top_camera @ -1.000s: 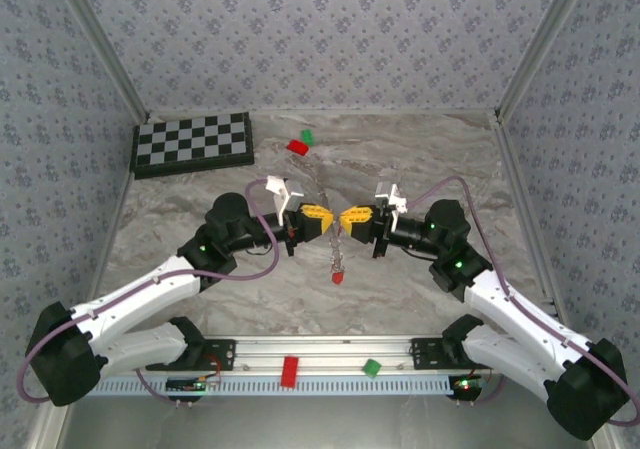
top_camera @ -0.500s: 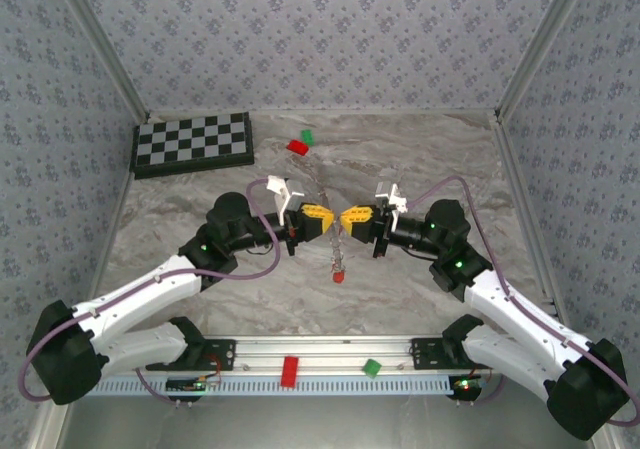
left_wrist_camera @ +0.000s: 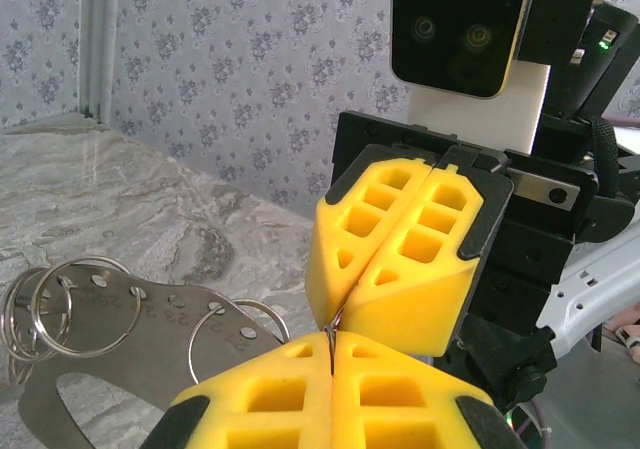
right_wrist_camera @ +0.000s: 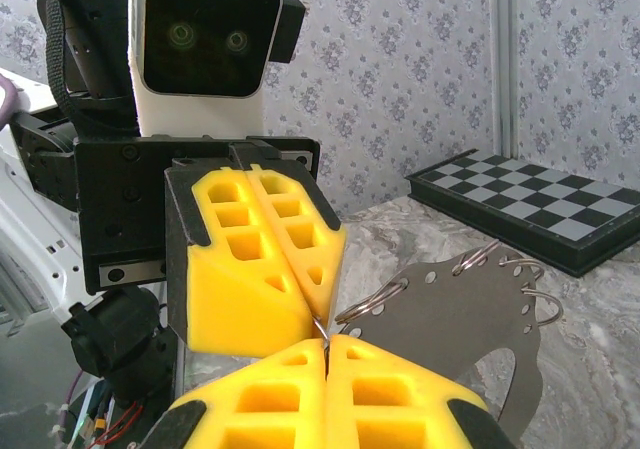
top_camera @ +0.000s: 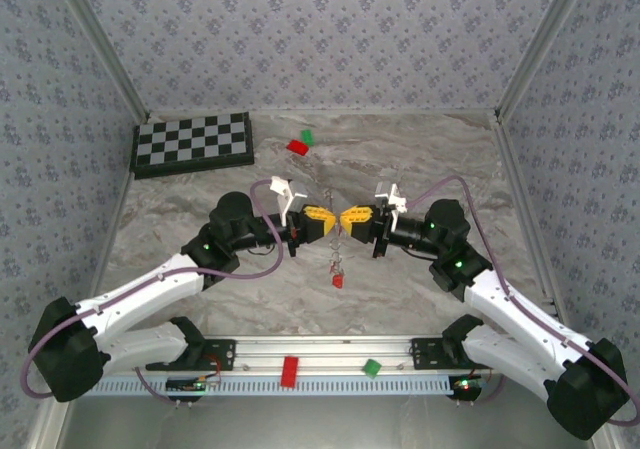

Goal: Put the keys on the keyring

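Yellow fingers of the left gripper (top_camera: 330, 221) and the right gripper (top_camera: 349, 219) meet tip to tip above mid-table. Each pair is pressed together on a thin wire ring of the grey keyring (left_wrist_camera: 110, 319). A chain (top_camera: 336, 254) hangs below them with a red key (top_camera: 338, 280) at its end. Stamped figures beside the keyring's holes are too small to read.

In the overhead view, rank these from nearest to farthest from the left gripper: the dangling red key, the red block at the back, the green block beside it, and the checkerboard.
1. red key, hanging just below the left gripper, mid-table.
2. red block and green block, side by side toward the back; too close to call.
3. checkerboard, back left corner.
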`<state>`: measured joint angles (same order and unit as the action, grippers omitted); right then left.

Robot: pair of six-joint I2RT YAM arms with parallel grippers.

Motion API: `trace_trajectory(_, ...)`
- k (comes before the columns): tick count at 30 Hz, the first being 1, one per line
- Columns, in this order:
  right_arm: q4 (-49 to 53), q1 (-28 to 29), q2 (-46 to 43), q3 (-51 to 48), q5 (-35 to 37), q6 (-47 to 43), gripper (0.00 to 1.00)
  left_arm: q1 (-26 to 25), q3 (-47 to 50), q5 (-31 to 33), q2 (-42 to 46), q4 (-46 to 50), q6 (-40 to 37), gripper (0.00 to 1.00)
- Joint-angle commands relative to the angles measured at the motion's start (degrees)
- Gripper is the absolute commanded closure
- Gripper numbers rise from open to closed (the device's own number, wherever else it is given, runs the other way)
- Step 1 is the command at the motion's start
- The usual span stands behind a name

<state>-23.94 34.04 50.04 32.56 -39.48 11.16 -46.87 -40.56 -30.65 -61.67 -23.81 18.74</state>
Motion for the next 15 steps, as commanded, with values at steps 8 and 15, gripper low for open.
trace_trajectory(8,2.44,0.85,-1.93,2.96,-1.30,-1.99,1.00,-0.73,-3.29,-0.46,-0.81,1.43,-0.63,1.00)
trace_trajectory(15,4.89,0.94,-2.67,3.47,-0.96,-3.55,1.00,-0.81,-3.96,1.07,-1.33,2.38,-0.04,1.00)
